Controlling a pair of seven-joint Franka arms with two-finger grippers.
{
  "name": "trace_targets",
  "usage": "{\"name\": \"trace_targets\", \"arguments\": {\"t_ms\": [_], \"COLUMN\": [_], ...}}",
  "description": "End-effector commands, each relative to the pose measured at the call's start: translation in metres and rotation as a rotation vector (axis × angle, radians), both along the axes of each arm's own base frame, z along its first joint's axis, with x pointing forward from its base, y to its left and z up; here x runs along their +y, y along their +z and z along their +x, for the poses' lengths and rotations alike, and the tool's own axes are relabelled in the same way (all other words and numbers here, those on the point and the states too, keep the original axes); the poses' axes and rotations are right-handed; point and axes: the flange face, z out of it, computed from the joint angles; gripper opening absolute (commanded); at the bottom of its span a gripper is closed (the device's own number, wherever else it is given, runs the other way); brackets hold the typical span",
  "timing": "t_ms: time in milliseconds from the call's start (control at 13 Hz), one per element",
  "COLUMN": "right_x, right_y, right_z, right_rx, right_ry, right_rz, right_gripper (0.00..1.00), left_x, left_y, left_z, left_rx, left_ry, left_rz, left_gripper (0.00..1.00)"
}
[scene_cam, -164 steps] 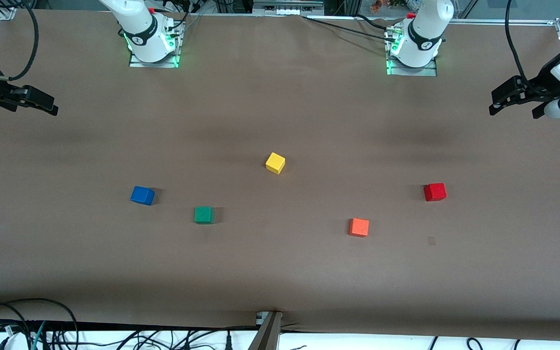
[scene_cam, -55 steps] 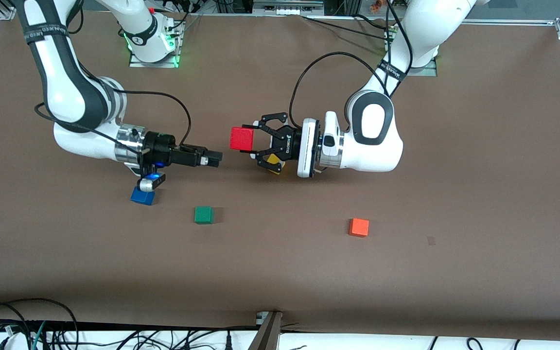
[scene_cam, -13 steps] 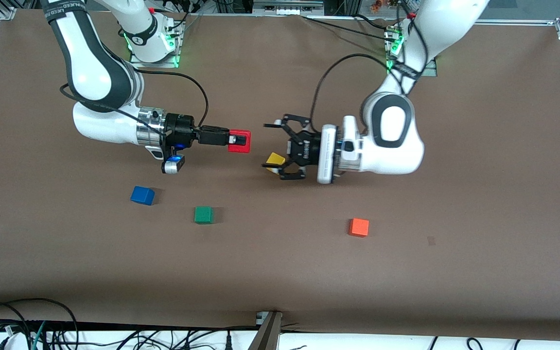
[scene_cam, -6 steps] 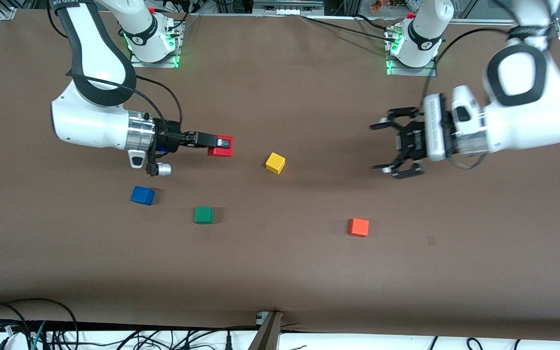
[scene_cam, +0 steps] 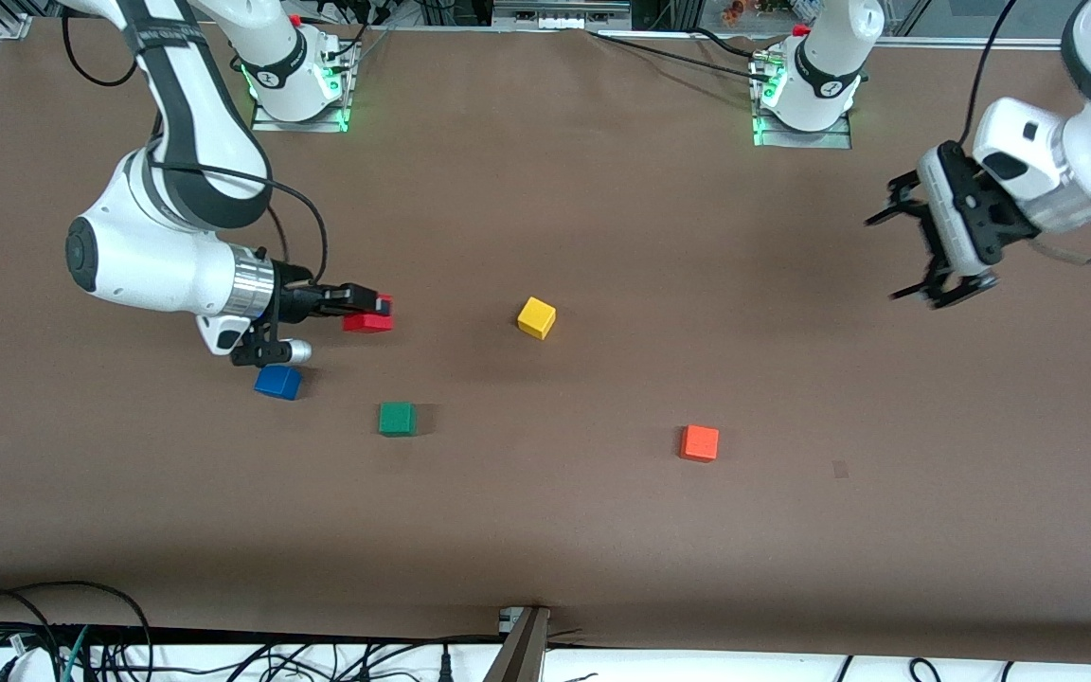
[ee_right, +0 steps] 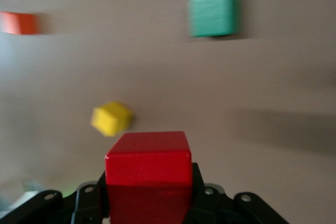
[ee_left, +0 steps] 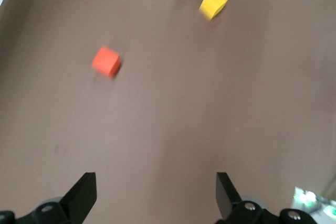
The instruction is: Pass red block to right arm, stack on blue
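My right gripper (scene_cam: 377, 310) is shut on the red block (scene_cam: 367, 321) and holds it above the table, beside and a little farther from the front camera than the blue cube (scene_cam: 277, 382). The red block fills the space between the jaws in the right wrist view (ee_right: 148, 174). The blue cube sits on the table under the right wrist. My left gripper (scene_cam: 903, 256) is open and empty, up in the air at the left arm's end of the table; its two fingertips (ee_left: 84, 192) stand wide apart.
A yellow cube (scene_cam: 536, 317) lies mid-table, a green cube (scene_cam: 397, 418) nearer the front camera beside the blue one, and an orange cube (scene_cam: 699, 442) toward the left arm's end. The arm bases (scene_cam: 295, 85) stand along the table's back edge.
My right gripper has carried the red block toward the blue cube and lower. My left gripper, open and empty, has pulled away to the left arm's end of the table.
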Motion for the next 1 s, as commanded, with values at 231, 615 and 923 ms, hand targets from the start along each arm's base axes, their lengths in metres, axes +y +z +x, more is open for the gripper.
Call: {"name": "trace_targets", "arguments": {"t_ms": [231,615,923], "right_x": [-0.05,-0.089,-0.099], "right_y": [-0.033,-0.079,-0.089], "right_z": [0.025,0.041,0.045], "right_rx": [-0.109,-0.15,-0.177], "right_ry": [0.187,0.167,0.152], "right_rz": [-0.361,-0.42,-0.422], "right_gripper": [0.09,0.09,0.09], "left_x": [0.014,0.021,0.017], "left_y": [0.02,0.035,0.036], "left_z": [-0.04,0.0,0.022], "left_rx": [0.103,-0.019,-0.022], "left_ry": [0.552,0.578,0.681], "left_rz": [0.206,0.323,0.331], "left_gripper": [1.0,1.0,1.0]}}
